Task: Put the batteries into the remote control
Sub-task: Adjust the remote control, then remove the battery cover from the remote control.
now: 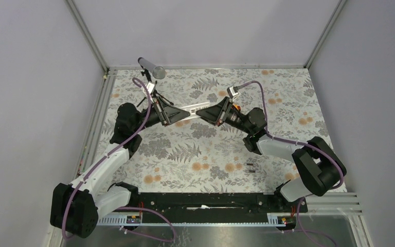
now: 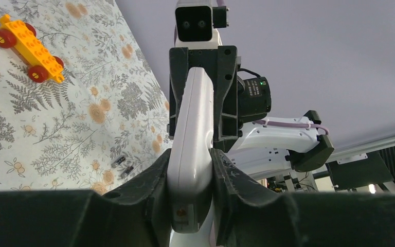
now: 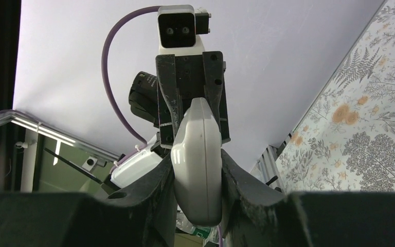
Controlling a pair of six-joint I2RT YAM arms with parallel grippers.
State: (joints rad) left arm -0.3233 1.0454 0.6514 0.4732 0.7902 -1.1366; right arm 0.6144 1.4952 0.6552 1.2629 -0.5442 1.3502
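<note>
The slim white remote control (image 1: 189, 110) hangs in the air above the back middle of the flowered table, held from both ends. My left gripper (image 1: 177, 114) is shut on its left end, and the black fingers (image 2: 157, 177) press both sides of the white body (image 2: 193, 134). My right gripper (image 1: 205, 112) is shut on the other end, its fingers (image 3: 239, 177) clamping the remote control (image 3: 198, 154). The two batteries (image 1: 249, 165), tiny dark cylinders, lie side by side on the table near the right arm. They also show in the left wrist view (image 2: 122, 164).
An orange and yellow toy car (image 2: 28, 47) with red wheels lies on the table beyond the right gripper. A grey tube on a thin dark stand (image 1: 150, 68) stands at the back left corner. Metal rails (image 1: 95, 128) edge the table on the left.
</note>
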